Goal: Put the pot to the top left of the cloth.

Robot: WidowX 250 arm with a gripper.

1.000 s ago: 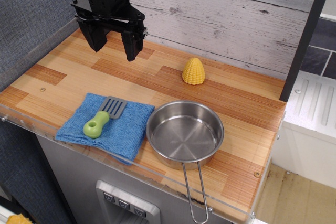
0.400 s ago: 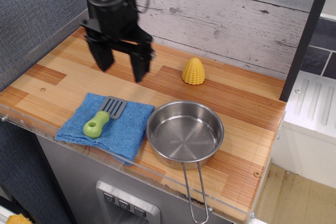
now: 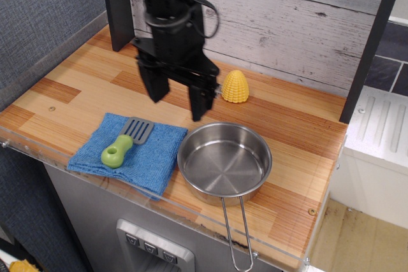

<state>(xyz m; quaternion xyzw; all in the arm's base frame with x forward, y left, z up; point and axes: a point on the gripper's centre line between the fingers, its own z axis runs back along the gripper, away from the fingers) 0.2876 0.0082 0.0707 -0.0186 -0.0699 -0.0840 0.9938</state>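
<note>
One gripper (image 3: 176,101), jaws spread wide, empty, above counter (image 3: 70,103) behind cloth (image 3: 150,157)
Steel pot (image 3: 224,162) just right of blue cloth, rim touching; green-handled spatula (image 3: 124,141) on cloth; corn (image 3: 234,86) beyond

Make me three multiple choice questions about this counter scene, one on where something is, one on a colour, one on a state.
1. Where does the pot sit relative to the cloth?
A. to its right
B. on top of it
C. behind it

2. What colour is the spatula handle?
A. red
B. green
C. black

3. How do the jaws of the gripper stand?
A. shut on the pot
C. shut on the corn
B. open, holding nothing

Answers: 1 A, the pot rests on the counter just right of the cloth's edge. 2 B, the handle lying on the cloth is green. 3 B, the jaws hang apart above the counter with nothing between them.
</note>
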